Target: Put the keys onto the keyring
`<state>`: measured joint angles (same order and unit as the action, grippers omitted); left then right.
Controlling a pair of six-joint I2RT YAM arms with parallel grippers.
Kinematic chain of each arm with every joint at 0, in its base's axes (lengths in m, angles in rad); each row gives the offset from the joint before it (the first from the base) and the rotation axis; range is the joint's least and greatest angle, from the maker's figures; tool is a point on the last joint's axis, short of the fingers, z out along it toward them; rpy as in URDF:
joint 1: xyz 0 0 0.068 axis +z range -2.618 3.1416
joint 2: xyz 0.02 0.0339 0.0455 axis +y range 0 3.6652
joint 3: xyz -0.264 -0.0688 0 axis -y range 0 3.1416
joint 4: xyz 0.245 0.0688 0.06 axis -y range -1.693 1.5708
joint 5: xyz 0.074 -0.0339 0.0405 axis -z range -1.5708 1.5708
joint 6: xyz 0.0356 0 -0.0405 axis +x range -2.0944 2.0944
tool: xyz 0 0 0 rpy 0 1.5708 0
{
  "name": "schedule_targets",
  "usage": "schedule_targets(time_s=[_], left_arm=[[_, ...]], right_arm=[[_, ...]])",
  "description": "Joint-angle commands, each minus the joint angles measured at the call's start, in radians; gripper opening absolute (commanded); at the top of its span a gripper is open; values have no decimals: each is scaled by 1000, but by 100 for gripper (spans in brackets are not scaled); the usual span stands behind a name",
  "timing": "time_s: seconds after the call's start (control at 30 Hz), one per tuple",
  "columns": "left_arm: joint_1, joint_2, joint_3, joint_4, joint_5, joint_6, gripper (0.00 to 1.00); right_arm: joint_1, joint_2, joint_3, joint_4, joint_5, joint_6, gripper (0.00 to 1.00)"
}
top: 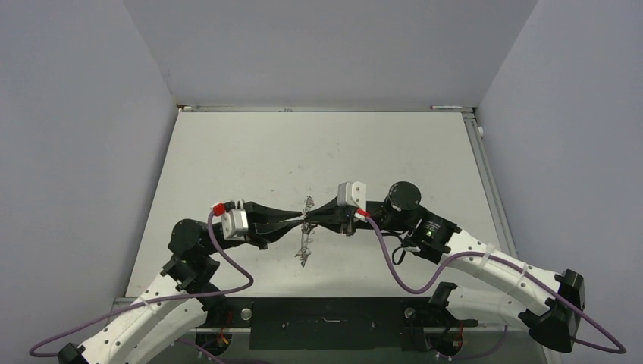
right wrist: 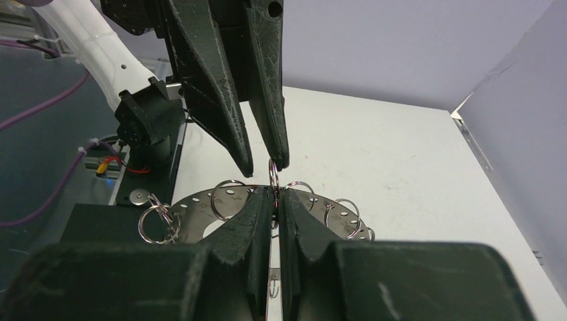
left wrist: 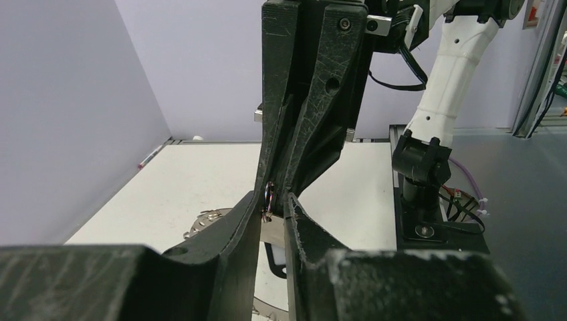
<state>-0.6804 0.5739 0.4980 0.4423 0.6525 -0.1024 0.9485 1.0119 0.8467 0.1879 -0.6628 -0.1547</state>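
When I checked the top camera, the left gripper and right gripper were nose to nose over the table, tips practically touching. The keyring sat right at that meeting point, seen edge-on. It stuck out past the tips both toward the far wall and back toward the arm bases. Purple cables drooped behind each wrist, well away from the tips. Everything was too small there to judge either grip.

Left wrist cam: its own fingers filled the bottom and stood a little apart, with grey metal showing through the slot. The right gripper's fingers came down from the top, blocking most of what lay beyond, and looked pressed together. A small wire loop sat right where the two sets of tips met. A bit more of the ring's flat plate peeked out left of the fingers. The right arm's white link stood off to the right.

Right wrist cam was the clearest. Its fingers were squeezed on that wire loop, which poked up out of the narrow slot. The left gripper's tips hung just above, slightly parted, one tip against the loop and table showing through the gap. The plate and its other loops spread out both sides just beyond the right fingers. I couldn't pick out the key anywhere; the fingers hid the middle.
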Motion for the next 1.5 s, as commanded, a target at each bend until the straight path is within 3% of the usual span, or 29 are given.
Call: schedule_targets(time_s=[0.0, 0.23, 0.43, 0.87, 1.1, 1.47], left_arm=[[2, -22, 40, -24, -11, 46, 18], [5, -63, 73, -155, -71, 157, 30], [7, -76, 89, -232, -149, 216, 35], [13, -50, 116, -332, -191, 273, 36], [15, 13, 158, -428, -98, 297, 36], [15, 22, 146, -435, 52, 319, 33]], right_arm=[[-5, -13, 82, -90, 46, -92, 5], [2, 30, 136, -243, 217, -88, 5], [8, 189, 345, -565, 368, -17, 5], [16, 466, 534, -1039, 594, 117, 5], [39, 436, 651, -1103, 543, 68, 5], [151, 362, 657, -1138, 464, -63, 5]])
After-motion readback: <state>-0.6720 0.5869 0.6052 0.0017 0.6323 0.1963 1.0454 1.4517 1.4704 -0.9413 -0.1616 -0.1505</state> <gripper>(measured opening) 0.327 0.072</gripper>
